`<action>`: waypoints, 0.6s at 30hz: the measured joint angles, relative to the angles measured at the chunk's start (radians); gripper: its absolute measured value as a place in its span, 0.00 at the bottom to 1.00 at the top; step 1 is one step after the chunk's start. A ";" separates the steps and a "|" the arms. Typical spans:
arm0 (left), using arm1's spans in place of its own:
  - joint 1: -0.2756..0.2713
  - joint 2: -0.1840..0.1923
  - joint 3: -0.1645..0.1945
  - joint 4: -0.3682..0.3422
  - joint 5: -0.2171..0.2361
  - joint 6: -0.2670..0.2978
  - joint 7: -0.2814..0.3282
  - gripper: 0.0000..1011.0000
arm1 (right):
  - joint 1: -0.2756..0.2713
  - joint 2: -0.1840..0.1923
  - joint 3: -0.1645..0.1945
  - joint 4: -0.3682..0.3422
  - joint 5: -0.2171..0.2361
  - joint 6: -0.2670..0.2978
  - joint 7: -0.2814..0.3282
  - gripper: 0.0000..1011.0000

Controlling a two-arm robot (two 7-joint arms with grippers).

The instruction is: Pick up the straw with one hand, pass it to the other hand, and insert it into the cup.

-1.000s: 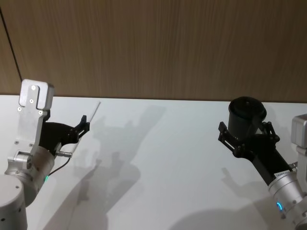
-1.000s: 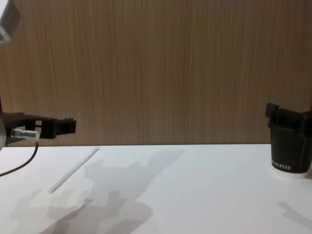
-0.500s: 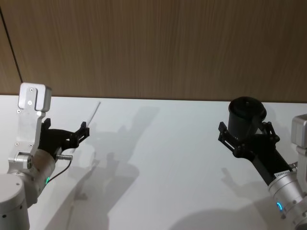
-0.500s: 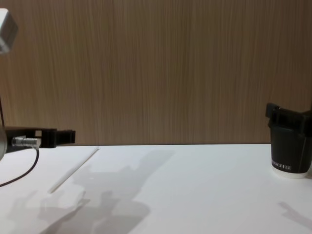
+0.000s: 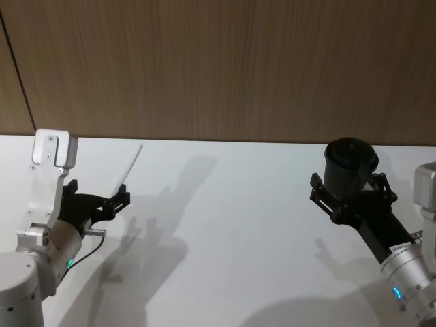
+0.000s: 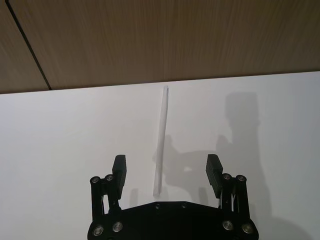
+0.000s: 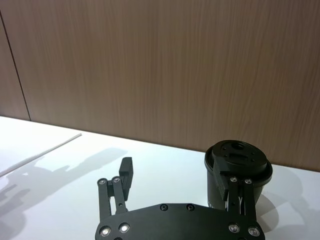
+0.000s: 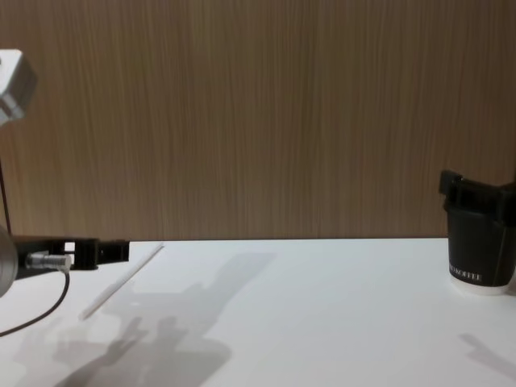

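White and thin, the straw [image 6: 160, 140] lies flat on the pale table [image 5: 238, 225] at the robot's left, its far end near the wooden wall [image 5: 218, 68]. The left gripper [image 6: 166, 165] hovers low over the straw's near end, fingers spread wide, one on each side and clear of it. At the right the black cup [image 5: 347, 160] stands upright, and the right gripper [image 7: 179, 172] sits just before it, fingers likewise wide apart, holding nothing.
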 joint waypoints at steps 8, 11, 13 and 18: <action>-0.011 0.000 0.006 0.043 0.013 -0.018 -0.018 0.99 | 0.000 0.000 0.000 0.000 0.000 0.000 0.000 0.99; -0.016 -0.001 0.007 0.059 0.017 -0.023 -0.022 0.99 | 0.000 0.000 0.000 0.000 0.000 0.000 0.000 0.99; -0.018 -0.003 0.007 0.066 0.018 -0.026 -0.024 0.99 | 0.000 0.000 0.000 0.000 0.000 0.000 0.000 0.99; -0.023 -0.010 0.006 0.091 0.020 -0.031 -0.031 0.99 | 0.000 0.000 0.000 0.000 0.000 0.000 0.000 0.99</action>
